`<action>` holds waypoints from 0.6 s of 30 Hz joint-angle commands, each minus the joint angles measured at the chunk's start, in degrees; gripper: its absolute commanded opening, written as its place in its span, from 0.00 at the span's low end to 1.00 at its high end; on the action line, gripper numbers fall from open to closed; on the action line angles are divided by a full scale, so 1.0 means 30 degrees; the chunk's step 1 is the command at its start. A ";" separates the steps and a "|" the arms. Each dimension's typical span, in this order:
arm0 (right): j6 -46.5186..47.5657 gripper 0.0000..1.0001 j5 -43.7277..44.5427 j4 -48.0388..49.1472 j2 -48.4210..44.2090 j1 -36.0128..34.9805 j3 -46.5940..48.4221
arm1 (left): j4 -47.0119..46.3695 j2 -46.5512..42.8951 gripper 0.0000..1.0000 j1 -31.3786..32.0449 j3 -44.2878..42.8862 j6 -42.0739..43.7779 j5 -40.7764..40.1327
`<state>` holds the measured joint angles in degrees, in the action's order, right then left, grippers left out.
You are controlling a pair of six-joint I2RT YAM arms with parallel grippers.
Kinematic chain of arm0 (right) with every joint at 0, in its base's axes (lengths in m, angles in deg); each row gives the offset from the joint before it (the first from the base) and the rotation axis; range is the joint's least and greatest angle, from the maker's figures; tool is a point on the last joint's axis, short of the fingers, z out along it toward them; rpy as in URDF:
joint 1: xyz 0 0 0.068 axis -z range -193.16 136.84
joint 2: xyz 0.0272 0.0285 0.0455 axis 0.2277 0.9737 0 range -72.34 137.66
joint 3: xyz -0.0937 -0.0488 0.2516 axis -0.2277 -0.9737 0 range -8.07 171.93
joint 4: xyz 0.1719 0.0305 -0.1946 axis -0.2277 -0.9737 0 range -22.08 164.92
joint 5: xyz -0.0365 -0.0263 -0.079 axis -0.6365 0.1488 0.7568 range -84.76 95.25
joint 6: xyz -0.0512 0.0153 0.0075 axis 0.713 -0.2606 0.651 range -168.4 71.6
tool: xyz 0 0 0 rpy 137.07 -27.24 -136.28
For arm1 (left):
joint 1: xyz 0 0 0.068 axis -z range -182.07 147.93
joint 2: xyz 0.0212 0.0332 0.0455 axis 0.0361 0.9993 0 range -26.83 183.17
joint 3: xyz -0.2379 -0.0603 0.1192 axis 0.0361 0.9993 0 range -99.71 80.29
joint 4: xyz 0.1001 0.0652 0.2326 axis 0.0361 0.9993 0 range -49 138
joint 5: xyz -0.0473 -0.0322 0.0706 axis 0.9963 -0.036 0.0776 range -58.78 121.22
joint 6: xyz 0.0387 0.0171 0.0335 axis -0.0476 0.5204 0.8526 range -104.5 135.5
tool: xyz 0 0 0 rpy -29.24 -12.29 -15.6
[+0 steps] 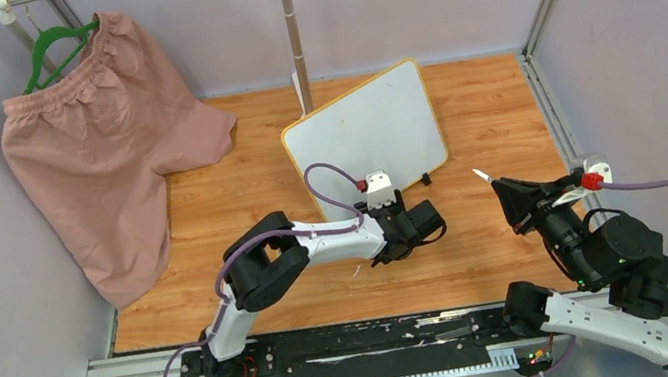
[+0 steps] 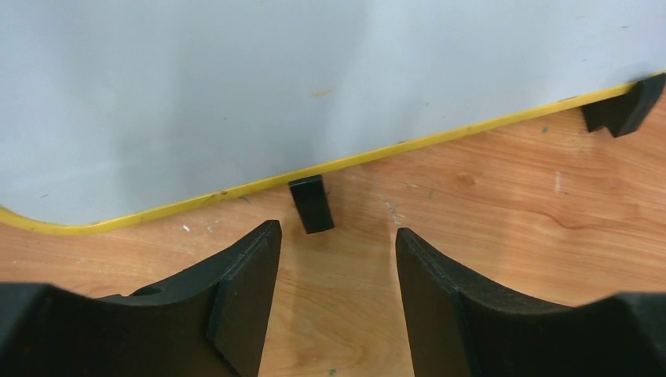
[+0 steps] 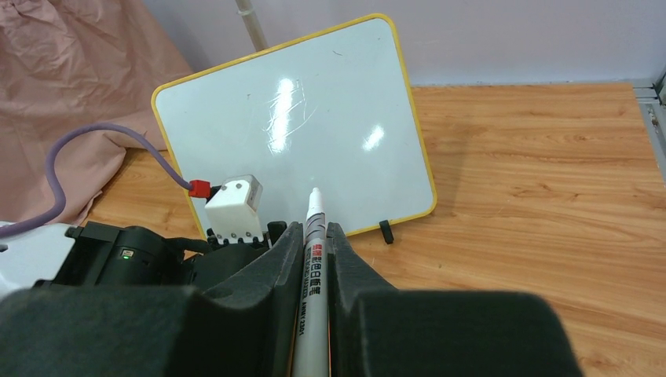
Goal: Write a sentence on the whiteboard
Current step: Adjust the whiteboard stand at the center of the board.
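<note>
The whiteboard (image 1: 368,138) (image 2: 236,78) (image 3: 298,133), white with a thin yellow frame, stands tilted back on the wooden table. I see no sentence on its face, only glare and a faint small mark. My left gripper (image 1: 408,220) (image 2: 336,232) sits low in front of the board's bottom edge, open, with bare wood between its fingers and a black clip foot (image 2: 312,204) just ahead. My right gripper (image 1: 510,193) (image 3: 316,229) is shut on a white marker (image 3: 316,259) (image 1: 482,174). The marker's tip points toward the board from the right, well short of it.
Pink shorts (image 1: 90,146) hang on a green hanger (image 1: 54,45) at the back left, draping onto the table. A metal pole (image 1: 292,33) stands behind the board. The other clip foot (image 1: 426,179) (image 3: 386,232) is at the board's right. Grey walls enclose the table.
</note>
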<state>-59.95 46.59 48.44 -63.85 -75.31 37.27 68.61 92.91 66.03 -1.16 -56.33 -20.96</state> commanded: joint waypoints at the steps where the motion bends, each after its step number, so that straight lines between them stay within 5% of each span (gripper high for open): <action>1: -0.0085 0.00 -0.0015 -0.0087 -0.0171 -0.0216 0.0252 | 0.1720 0.0384 0.59 0.0101 -0.0588 -0.1721 -0.1775; 18: -0.0149 0.00 -0.0187 0.0001 0.0001 -0.0229 0.0464 | 0.1814 0.0984 0.49 -0.0490 -0.1039 -0.1683 -0.1753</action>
<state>-59.93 46.19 48.26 -63.82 -75.31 37.29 74.12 94.84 64.85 -3.41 -60.59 -22.60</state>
